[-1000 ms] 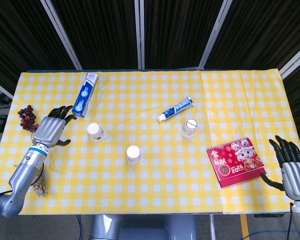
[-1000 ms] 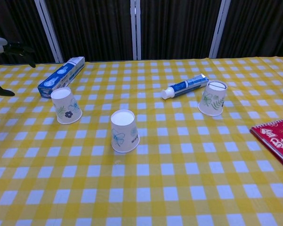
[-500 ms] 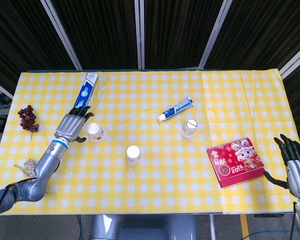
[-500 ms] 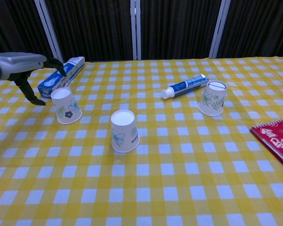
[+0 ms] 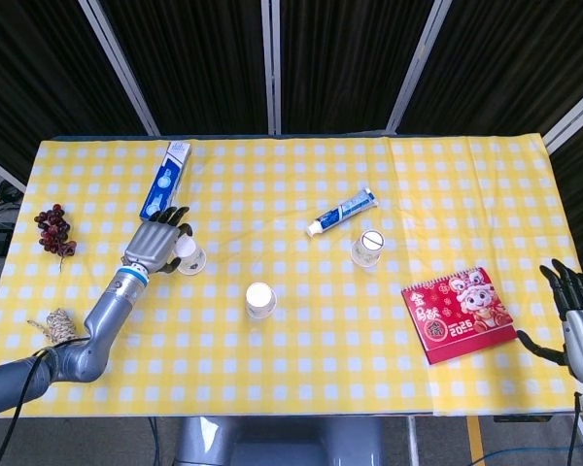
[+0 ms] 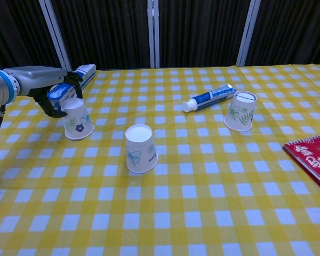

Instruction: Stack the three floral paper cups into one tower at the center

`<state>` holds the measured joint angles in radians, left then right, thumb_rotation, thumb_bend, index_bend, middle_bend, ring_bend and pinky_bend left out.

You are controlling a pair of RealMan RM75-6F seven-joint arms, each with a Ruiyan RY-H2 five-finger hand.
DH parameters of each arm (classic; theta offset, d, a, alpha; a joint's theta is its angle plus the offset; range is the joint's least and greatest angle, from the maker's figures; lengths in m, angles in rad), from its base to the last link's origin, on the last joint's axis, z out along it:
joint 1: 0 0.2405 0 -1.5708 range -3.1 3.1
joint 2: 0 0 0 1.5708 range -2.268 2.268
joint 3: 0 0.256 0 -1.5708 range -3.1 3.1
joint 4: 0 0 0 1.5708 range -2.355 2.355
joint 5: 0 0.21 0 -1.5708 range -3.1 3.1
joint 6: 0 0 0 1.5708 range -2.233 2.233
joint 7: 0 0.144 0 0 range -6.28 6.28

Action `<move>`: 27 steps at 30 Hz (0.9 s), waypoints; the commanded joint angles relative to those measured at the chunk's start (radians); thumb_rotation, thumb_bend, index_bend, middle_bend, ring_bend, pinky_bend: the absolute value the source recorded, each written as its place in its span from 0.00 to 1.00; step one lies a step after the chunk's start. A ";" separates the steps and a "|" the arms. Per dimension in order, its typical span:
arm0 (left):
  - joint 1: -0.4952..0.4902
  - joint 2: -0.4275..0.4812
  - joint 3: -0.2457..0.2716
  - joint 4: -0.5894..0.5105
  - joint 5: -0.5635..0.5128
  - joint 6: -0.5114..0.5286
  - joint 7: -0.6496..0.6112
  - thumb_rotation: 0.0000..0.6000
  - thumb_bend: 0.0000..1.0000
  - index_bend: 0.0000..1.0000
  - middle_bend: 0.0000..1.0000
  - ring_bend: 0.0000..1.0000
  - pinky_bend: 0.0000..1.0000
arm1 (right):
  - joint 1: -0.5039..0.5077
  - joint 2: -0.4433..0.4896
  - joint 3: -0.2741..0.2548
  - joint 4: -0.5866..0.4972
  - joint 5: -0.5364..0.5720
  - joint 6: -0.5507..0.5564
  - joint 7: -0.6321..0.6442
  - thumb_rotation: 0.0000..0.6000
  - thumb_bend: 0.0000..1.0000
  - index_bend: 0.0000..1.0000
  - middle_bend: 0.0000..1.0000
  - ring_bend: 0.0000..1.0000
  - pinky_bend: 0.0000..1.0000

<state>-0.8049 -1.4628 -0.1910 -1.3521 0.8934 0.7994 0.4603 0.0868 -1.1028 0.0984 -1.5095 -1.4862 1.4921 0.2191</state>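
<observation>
Three floral paper cups stand upside down on the yellow checked cloth. The left cup point(image 5: 188, 256) point(image 6: 76, 119) has my left hand point(image 5: 158, 243) point(image 6: 54, 92) right at it, fingers spread on either side of its upturned base; firm contact does not show. The middle cup point(image 5: 260, 299) point(image 6: 140, 148) stands alone near the table's centre. The right cup point(image 5: 367, 248) point(image 6: 240, 111) stands by the toothpaste. Off the table's right edge, my right hand point(image 5: 578, 318) hangs with fingers apart, holding nothing.
A blue box point(image 5: 165, 182) point(image 6: 69, 88) lies just behind the left hand. A toothpaste tube point(image 5: 342, 211) point(image 6: 208, 97) lies behind the right cup. A red calendar point(image 5: 459, 313) point(image 6: 314, 160) sits at the right. Grapes point(image 5: 51, 228) and a rope knot point(image 5: 53, 325) lie at the left edge.
My left hand has swept right from near the grapes to the left cup. The right hand has drifted slightly right. The left cup has shifted slightly right; the other two have not moved.
</observation>
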 commanded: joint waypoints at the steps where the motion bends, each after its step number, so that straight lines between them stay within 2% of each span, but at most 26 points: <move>1: 0.002 0.008 0.000 -0.011 0.010 0.010 -0.014 1.00 0.43 0.39 0.00 0.00 0.11 | -0.002 0.000 0.000 -0.002 0.000 0.003 0.000 1.00 0.09 0.00 0.00 0.00 0.06; 7: 0.009 0.054 -0.011 -0.083 0.051 0.047 -0.053 1.00 0.43 0.39 0.00 0.00 0.11 | -0.006 0.001 0.002 -0.008 -0.003 0.013 0.000 1.00 0.09 0.00 0.00 0.00 0.06; 15: 0.022 0.130 -0.030 -0.293 0.191 0.127 -0.122 1.00 0.43 0.39 0.00 0.00 0.11 | -0.008 0.003 0.003 -0.015 -0.005 0.019 -0.003 1.00 0.09 0.00 0.00 0.00 0.06; 22: 0.007 0.140 -0.022 -0.442 0.272 0.161 -0.100 1.00 0.43 0.38 0.00 0.00 0.11 | -0.012 0.008 0.008 -0.016 0.000 0.025 0.008 1.00 0.09 0.00 0.00 0.00 0.06; 27: -0.006 0.127 -0.007 -0.474 0.263 0.161 -0.056 1.00 0.43 0.38 0.00 0.00 0.11 | -0.015 0.013 0.011 -0.018 0.002 0.029 0.019 1.00 0.09 0.00 0.00 0.00 0.06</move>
<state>-0.8063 -1.3330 -0.2030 -1.8198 1.1619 0.9611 0.3963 0.0726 -1.0907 0.1086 -1.5269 -1.4845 1.5207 0.2383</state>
